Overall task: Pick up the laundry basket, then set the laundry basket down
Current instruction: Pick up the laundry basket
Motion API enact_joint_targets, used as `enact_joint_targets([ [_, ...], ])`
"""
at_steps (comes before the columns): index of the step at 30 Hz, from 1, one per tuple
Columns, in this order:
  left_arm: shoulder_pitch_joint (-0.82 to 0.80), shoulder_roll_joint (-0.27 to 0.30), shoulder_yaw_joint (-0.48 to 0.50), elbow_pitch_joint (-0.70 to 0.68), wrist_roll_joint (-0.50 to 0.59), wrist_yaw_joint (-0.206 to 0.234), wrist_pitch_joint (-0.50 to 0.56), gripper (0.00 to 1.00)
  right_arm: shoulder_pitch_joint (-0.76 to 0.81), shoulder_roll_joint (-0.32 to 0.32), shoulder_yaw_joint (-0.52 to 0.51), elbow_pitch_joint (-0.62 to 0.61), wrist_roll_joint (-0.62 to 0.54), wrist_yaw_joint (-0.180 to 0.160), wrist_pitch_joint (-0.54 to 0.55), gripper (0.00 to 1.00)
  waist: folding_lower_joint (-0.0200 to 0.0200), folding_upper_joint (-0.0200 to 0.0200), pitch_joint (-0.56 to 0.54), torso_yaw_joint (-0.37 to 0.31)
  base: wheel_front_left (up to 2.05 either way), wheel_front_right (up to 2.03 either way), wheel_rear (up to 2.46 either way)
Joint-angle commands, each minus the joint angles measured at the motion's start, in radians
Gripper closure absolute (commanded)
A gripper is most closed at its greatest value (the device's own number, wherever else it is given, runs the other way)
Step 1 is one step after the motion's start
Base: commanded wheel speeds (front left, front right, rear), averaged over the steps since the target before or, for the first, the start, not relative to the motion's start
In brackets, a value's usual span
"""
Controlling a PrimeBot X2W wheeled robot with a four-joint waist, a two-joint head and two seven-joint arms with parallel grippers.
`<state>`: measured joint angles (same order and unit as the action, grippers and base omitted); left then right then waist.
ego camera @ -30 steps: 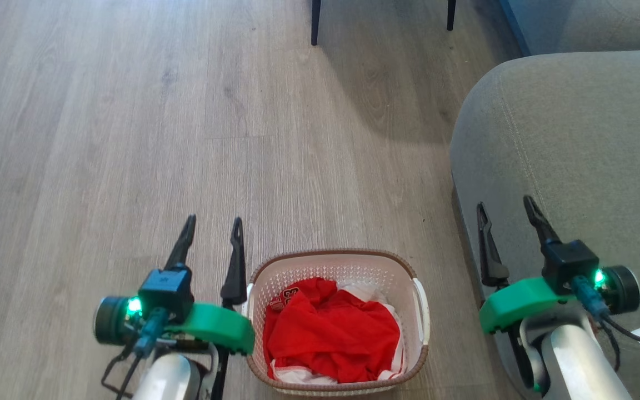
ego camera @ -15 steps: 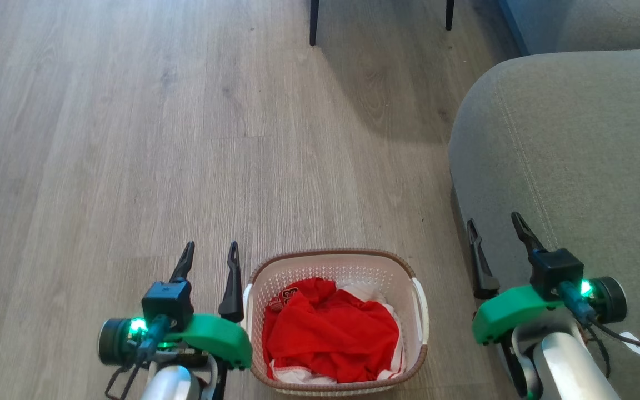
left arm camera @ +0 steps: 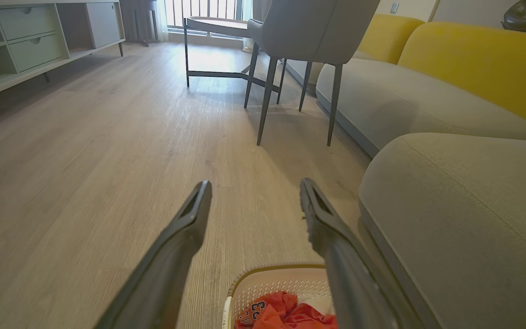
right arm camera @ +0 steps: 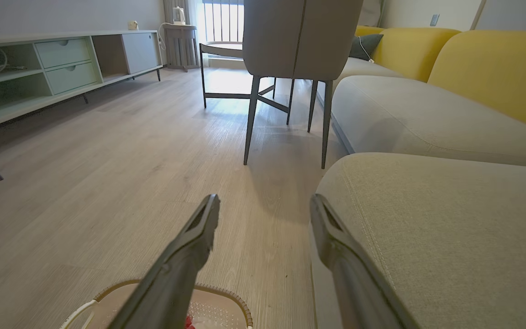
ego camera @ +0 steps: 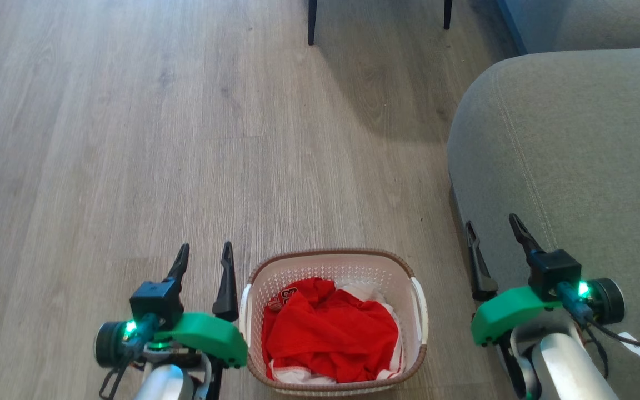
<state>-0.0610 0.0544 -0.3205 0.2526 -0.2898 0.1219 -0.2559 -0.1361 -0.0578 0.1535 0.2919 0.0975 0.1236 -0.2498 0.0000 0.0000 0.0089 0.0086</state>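
On the pale grey wood-plank floor (ego camera: pixel 131 139), at the bottom middle of the head view, stands the small pinkish-beige perforated plastic laundry basket with a brown woven-look rim (ego camera: pixel 348 271). A crumpled red garment (ego camera: pixel 331 333) fills it, with some white cloth (ego camera: pixel 365 291) beneath. The basket rests on the floor and neither gripper holds it.

The left gripper (ego camera: pixel 205 248) is just beside the basket's left white handle (ego camera: pixel 244 311), its two long dark fingers spread wide and holding nothing; whether the nearer finger touches the handle I cannot tell. The right gripper (ego camera: pixel 491 222) is equally wide and empty. It lies apart from the right handle (ego camera: pixel 421 305), with a strip of bare floor between.

Close on the basket's right is the rounded end of a grey fabric sofa seat (ego camera: pixel 575 139), and the right gripper's fingers lie over its edge in the head view. The right wrist view shows that same cushion (right arm camera: pixel 450 219) right beside the right-hand finger.

Ahead, well apart from the basket, a grey upholstered chair on thin dark metal legs (left arm camera: pixel 308 27) stands on the floor. Yellow sofa back cushions (left arm camera: pixel 473 64) are beyond it, a dark-framed side table (left arm camera: pixel 213 27) behind, and a low pale-green cabinet with drawers (right arm camera: pixel 62 59) along the far left wall.
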Motion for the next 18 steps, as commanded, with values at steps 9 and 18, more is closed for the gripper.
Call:
enact_joint_targets([
  [9,-0.037,-0.004,0.027,-0.012,-0.011,-0.01,-0.006,0.0,-0.038,0.007,0.019,-0.025,-0.003,0.007,-0.012,0.0,0.0,0.0,0.012,-0.001,0.0,0.0,0.0],
  [18,-0.093,-0.004,-0.003,0.035,-0.032,-0.012,-0.006,0.0,-0.081,-0.013,0.017,0.003,-0.012,0.007,-0.012,0.0,0.0,0.0,0.125,0.005,0.0,0.0,0.0],
])
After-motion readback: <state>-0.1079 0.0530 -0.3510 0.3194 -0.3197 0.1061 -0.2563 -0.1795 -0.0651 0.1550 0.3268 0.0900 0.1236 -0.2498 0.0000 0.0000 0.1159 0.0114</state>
